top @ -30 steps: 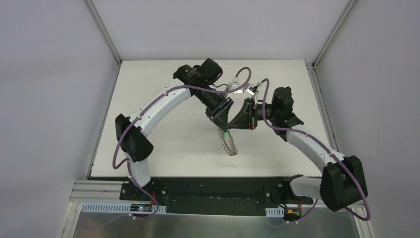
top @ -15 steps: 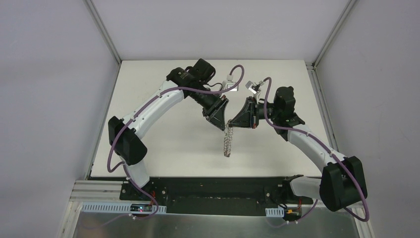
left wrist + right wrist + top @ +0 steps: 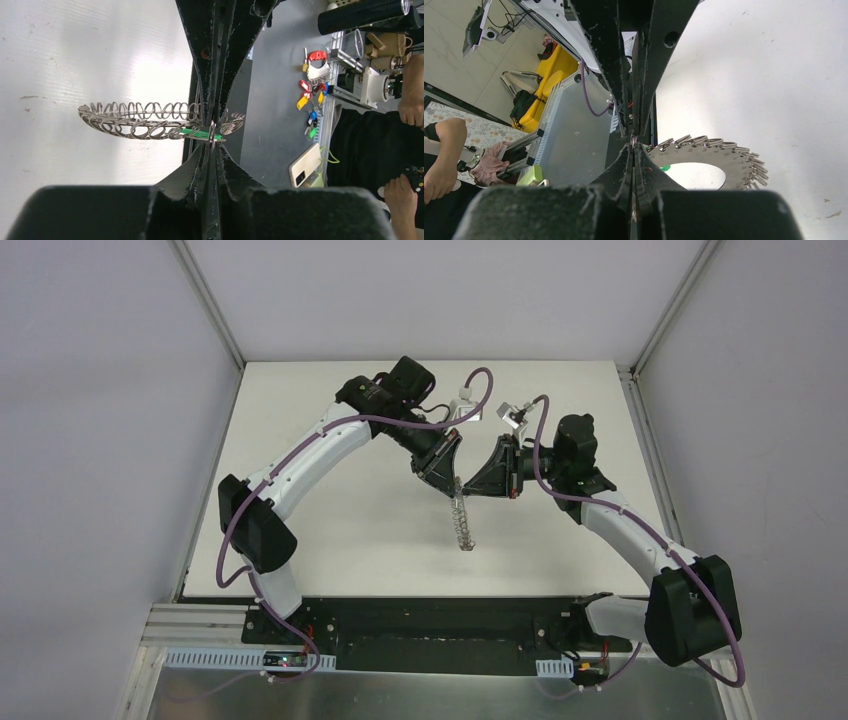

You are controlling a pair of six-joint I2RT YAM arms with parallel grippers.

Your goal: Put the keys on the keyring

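The white surface (image 3: 330, 510) lies under the keyring (image 3: 463, 525), which hangs edge-on above it. The right pincer (image 3: 633, 146) is clenched on the keyring's upper rim. The left pincer (image 3: 212, 141) meets it there, nearly closed, grip unclear. The green key (image 3: 199, 133) sits at that rim.

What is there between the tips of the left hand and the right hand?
The edge of the keyring, with the green key next to it; the left wrist view shows this.
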